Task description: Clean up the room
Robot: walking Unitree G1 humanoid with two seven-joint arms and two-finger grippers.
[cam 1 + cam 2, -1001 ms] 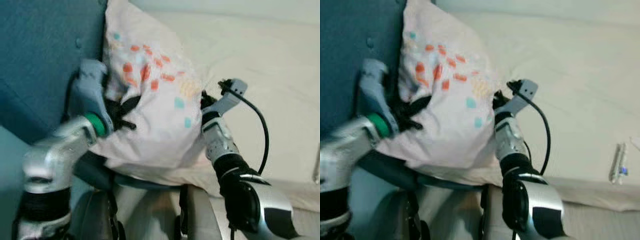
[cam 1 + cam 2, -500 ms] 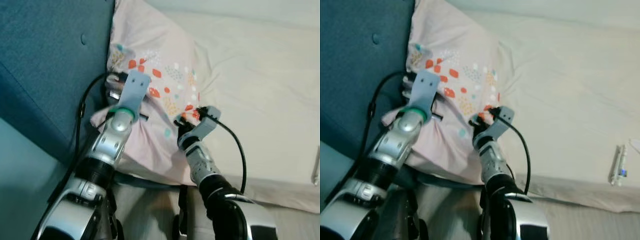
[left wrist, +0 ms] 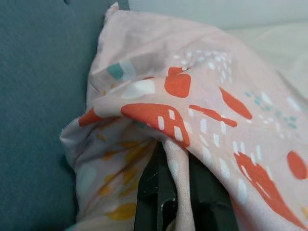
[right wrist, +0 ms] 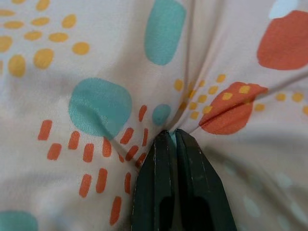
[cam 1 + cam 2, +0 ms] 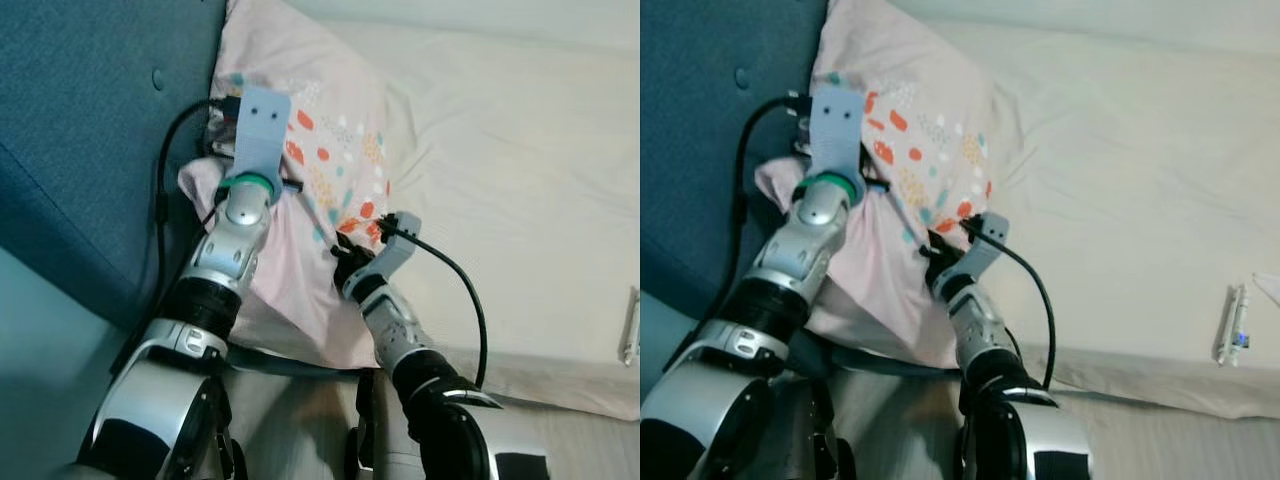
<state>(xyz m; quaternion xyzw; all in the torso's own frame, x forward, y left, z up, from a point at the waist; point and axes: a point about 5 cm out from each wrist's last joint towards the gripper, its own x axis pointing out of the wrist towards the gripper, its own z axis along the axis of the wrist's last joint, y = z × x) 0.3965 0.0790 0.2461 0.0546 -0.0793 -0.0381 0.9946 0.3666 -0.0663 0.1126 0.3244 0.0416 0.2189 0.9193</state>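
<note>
Both tools, left tool and right tool, were closed, pinching the pale pink patterned fabric pillow at 11 o'clock on the cream bed; thin folds could slip out.

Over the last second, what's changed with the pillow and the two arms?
The pillow has gone from smoother between the arms to creased and pulled into folds against the blue headboard. The left arm has stretched forward; the right has moved back and to the left. The left gripper and right gripper still pinch its fabric, jaws closed. The cream sheet is unchanged.
</note>
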